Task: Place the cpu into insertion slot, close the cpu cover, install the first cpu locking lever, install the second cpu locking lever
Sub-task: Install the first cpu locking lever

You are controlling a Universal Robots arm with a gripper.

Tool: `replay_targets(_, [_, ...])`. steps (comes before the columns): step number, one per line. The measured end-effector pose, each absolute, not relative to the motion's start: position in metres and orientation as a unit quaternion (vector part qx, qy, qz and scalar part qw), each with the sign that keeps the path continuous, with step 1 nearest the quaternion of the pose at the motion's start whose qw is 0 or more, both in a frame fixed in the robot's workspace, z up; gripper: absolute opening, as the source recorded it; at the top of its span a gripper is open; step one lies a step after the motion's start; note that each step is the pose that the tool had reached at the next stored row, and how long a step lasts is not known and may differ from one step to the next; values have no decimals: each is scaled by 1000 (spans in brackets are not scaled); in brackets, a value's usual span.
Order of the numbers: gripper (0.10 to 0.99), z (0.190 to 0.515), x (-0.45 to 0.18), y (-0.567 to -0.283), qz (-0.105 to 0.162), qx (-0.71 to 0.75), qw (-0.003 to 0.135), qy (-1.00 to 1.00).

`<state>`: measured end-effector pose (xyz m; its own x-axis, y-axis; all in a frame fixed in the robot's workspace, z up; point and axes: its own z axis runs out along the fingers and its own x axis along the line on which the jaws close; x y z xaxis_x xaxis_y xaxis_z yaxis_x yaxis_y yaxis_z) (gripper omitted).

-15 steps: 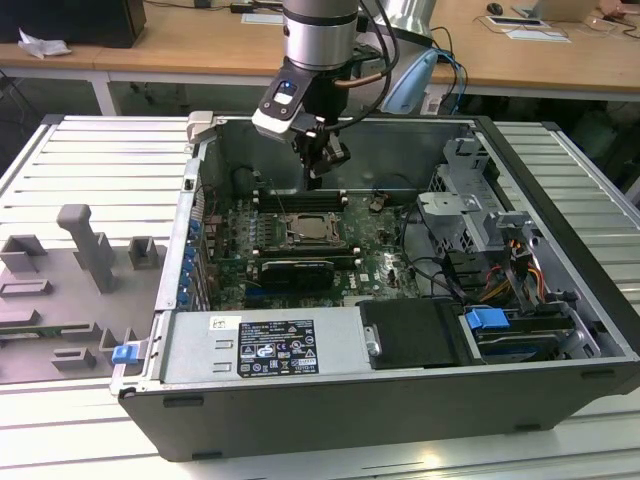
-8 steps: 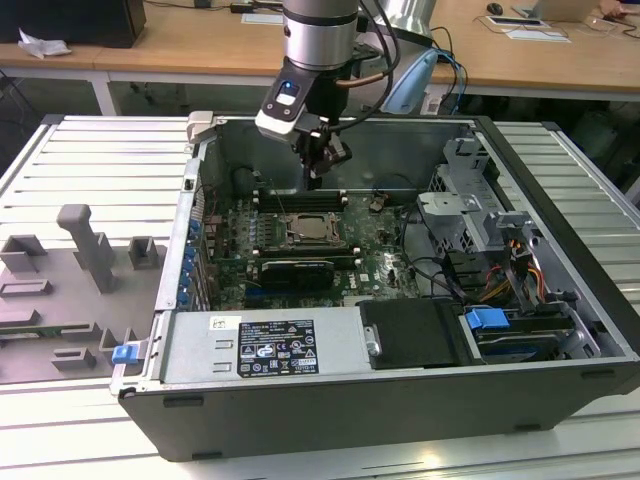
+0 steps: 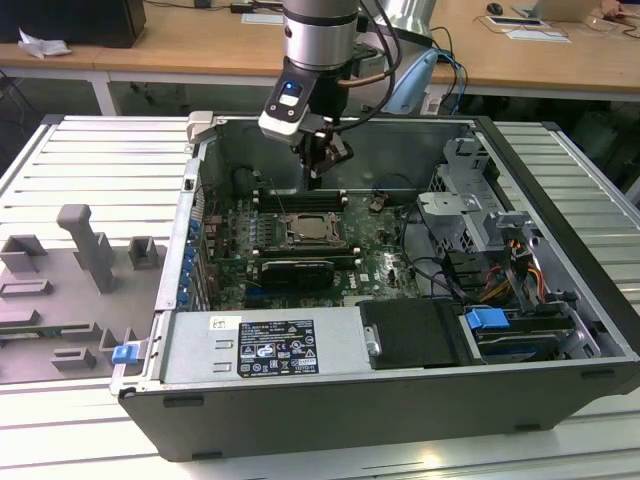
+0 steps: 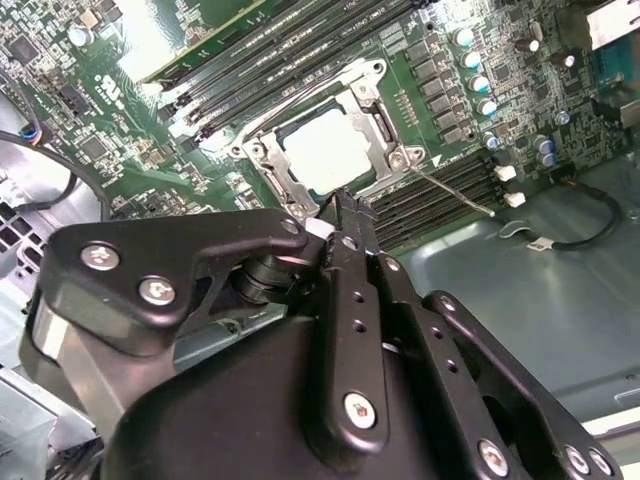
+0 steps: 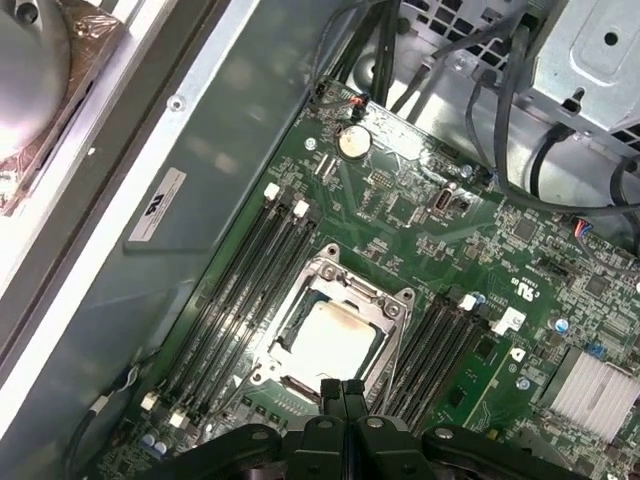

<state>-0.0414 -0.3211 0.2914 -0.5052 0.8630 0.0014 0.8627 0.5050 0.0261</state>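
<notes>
Slatted bench (image 3: 100, 150) in exterior view, pinched hand (image 5: 345, 388) near seated cpu (image 5: 330, 338)

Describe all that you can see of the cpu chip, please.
The cpu is a flat square chip with a pale, shiny metal face. It lies flat on the green board, and a silvery metal frame lies over its edges, leaving the face bare. The shut pincer is near one edge; contact cannot be judged.

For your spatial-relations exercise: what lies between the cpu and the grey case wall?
In the first wrist view, a bank of long black memory slots lies between the cpu and the case wall.
</notes>
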Motion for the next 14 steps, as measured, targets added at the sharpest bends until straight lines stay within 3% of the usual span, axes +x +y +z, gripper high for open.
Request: replay_targets(14, [106, 291, -41, -321, 13, 334, 4, 943])
